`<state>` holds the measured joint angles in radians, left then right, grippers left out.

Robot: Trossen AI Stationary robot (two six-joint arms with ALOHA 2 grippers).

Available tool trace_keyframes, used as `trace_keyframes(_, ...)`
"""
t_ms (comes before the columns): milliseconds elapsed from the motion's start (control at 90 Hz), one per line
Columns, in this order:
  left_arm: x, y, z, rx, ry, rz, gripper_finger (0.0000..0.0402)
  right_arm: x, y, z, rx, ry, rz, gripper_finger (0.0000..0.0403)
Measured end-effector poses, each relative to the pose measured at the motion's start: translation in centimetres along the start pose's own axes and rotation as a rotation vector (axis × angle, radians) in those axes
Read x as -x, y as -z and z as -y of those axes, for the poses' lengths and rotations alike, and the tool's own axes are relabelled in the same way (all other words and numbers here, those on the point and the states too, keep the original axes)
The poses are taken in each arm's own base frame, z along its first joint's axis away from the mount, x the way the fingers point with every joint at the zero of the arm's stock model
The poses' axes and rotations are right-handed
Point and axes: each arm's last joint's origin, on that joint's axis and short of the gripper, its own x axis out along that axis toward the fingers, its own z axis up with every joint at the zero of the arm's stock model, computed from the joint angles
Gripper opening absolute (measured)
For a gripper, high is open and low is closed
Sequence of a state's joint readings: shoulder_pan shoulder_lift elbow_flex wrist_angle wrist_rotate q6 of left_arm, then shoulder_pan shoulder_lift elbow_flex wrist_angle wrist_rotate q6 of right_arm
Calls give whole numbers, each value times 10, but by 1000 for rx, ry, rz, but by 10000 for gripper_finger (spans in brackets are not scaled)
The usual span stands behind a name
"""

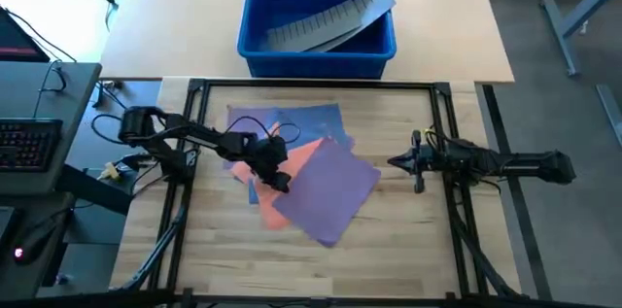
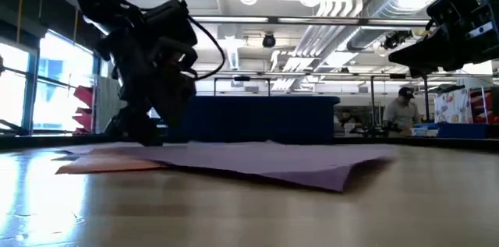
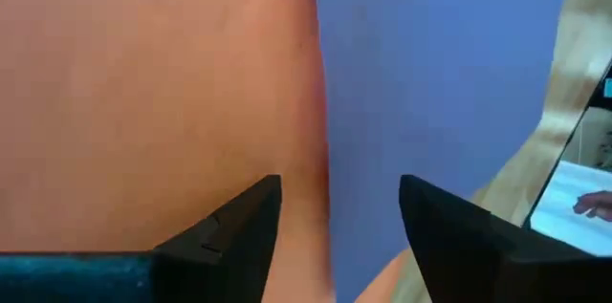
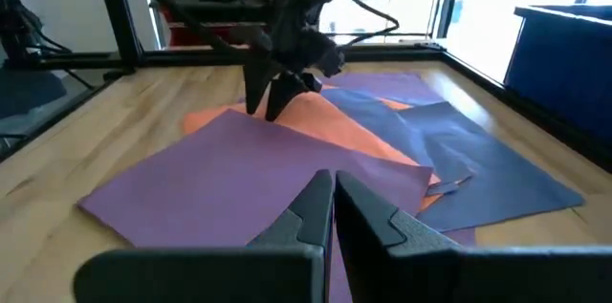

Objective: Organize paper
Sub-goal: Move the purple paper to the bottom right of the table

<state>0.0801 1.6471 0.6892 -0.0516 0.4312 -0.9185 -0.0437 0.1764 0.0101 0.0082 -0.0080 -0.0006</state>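
Straddling orange-purple seam of the paper [image 3: 191, 74], left gripper [image 3: 339, 217] fingers [image 3: 239, 231] parted

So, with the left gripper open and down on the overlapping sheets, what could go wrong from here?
1. The left gripper stands over the seam between an orange sheet and a purple sheet; closing there may pinch both, or crumple them.
2. The sheets overlap loosely, so dragging one could shift the blue sheet under it.
3. The purple sheet's corner is lifted and may fold over.
The right gripper waits, shut, beside the pile.
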Motion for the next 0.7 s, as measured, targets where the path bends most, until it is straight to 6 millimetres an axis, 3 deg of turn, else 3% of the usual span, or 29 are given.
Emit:
trace_keyframes(389,-35,-19,17,83,-67,54,176,0,0,0,0,0,0,0)
trace_keyframes(544,-45,-22,13,107,-96,62,125,0,0,0,0,0,0,0)
trace_keyframes(700,-41,-20,12,92,-140,69,49,0,0,0,0,0,0,0)
